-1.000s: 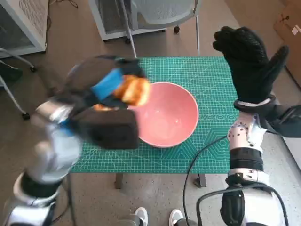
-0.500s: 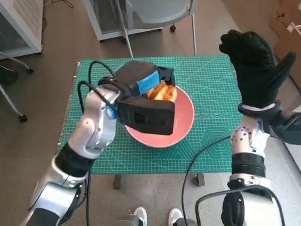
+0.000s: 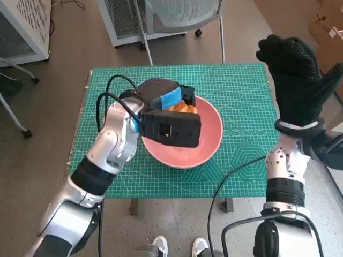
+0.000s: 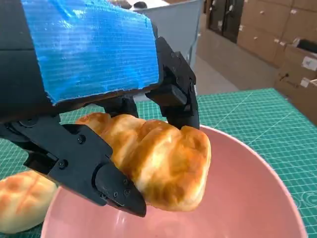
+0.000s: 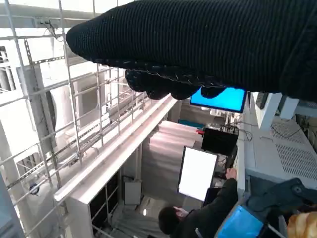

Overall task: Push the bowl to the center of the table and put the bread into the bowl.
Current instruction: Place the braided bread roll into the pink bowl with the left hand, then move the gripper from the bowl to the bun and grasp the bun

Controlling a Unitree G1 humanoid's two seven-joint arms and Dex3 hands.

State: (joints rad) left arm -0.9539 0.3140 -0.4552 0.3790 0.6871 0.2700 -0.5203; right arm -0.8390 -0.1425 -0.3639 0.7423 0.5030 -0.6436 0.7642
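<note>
The pink bowl [image 3: 206, 142] sits near the middle of the green mat [image 3: 241, 91]. My left hand [image 3: 167, 104] hovers over the bowl's far-left part and grips a golden bread roll [image 3: 184, 107]. In the left wrist view the roll [image 4: 158, 158] is held between the black fingers [image 4: 99, 171] just above the bowl's inside [image 4: 247, 198]. A second roll [image 4: 20, 198] lies on the mat outside the bowl's rim; the head view hides it. My right hand [image 3: 297, 75] is raised off the table's right edge, fingers spread, holding nothing.
A chair [image 3: 177, 16] and a white cabinet [image 3: 24, 27] stand beyond the table's far edge. Black cables [image 3: 230, 182] hang along both arms. Shoes [image 3: 179, 247] show by the near edge. In the right wrist view a person [image 5: 198, 220] sits at a monitor [image 5: 196, 173].
My left hand has carried the roll rightward from the bowl's left side to over the bowl and lowered it. The right hand stays raised. The camera has shifted a little.
</note>
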